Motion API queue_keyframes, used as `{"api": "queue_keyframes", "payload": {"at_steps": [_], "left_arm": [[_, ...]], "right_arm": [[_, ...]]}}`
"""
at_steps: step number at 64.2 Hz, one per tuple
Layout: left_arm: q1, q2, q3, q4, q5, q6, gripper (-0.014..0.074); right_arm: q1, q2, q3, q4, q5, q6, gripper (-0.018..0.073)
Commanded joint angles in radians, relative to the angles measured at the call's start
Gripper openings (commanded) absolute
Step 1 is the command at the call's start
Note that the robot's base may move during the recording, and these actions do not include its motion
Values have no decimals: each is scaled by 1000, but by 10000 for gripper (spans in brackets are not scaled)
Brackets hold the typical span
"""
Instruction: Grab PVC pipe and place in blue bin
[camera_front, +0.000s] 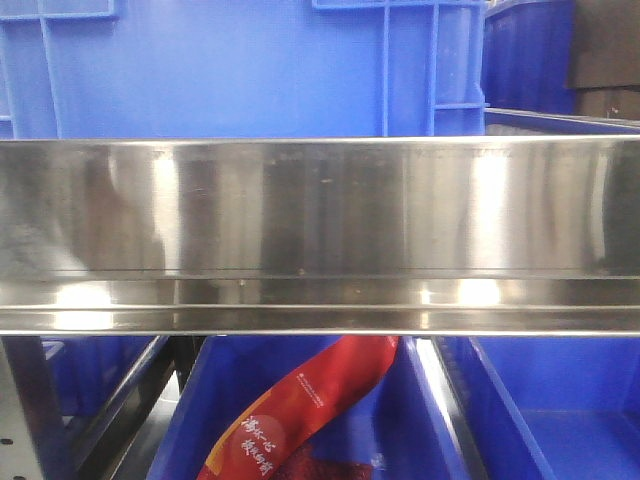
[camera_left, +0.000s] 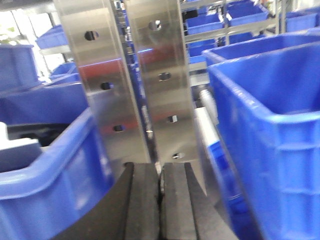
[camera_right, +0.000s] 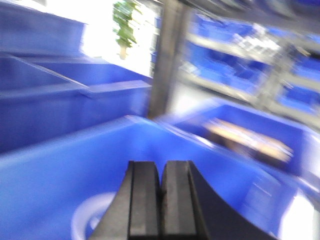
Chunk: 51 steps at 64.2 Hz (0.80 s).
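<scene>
Steel fills my front view: a shelf rail (camera_front: 320, 210) spans the whole frame, with a red packet (camera_front: 310, 400) lying in a lower bin (camera_front: 420, 410), and no pipe or arm visible there. On the left wrist camera the left gripper (camera_left: 160, 172) has its pads pressed together on nothing, facing a drilled upright (camera_left: 157, 75). Just right of that post, between it and a blue bin (camera_left: 270, 130), runs a white tube I take for the PVC pipe (camera_left: 204, 125). The right gripper (camera_right: 161, 170) is likewise closed and empty above an open bin (camera_right: 70, 170) holding a blurred white ring (camera_right: 85, 220) I cannot identify. My worry is that the slot looks tight, so opening the jaws there may knock a finger against post or bin wall, unseen from the front.
</scene>
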Motion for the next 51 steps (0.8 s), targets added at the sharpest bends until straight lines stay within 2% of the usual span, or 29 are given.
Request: {"api": "queue_keyframes", "payload": {"at_steps": [1, 8, 16, 26, 40, 51], "left_arm": [[3, 2, 3, -40, -45, -12, -111], [3, 2, 3, -44, -80, -12, -111], [3, 2, 3, -92, -84, -12, -111], [3, 2, 3, -96, -88, -12, -111], [3, 2, 3, -151, -92, -12, -111], [3, 2, 3, -151, -92, -12, -111]], "right_arm": [[-30, -51, -6, -13, 29, 1, -167], [-65, -108, 18, -13, 21, 1, -167], [-98, -172, 58, -25, 2, 1, -167], [-134, -261, 130, -45, -8, 1, -167], [-185, -410, 265, -48, -34, 15, -167], [-265, -534, 393, -52, -34, 46, -167]]}}
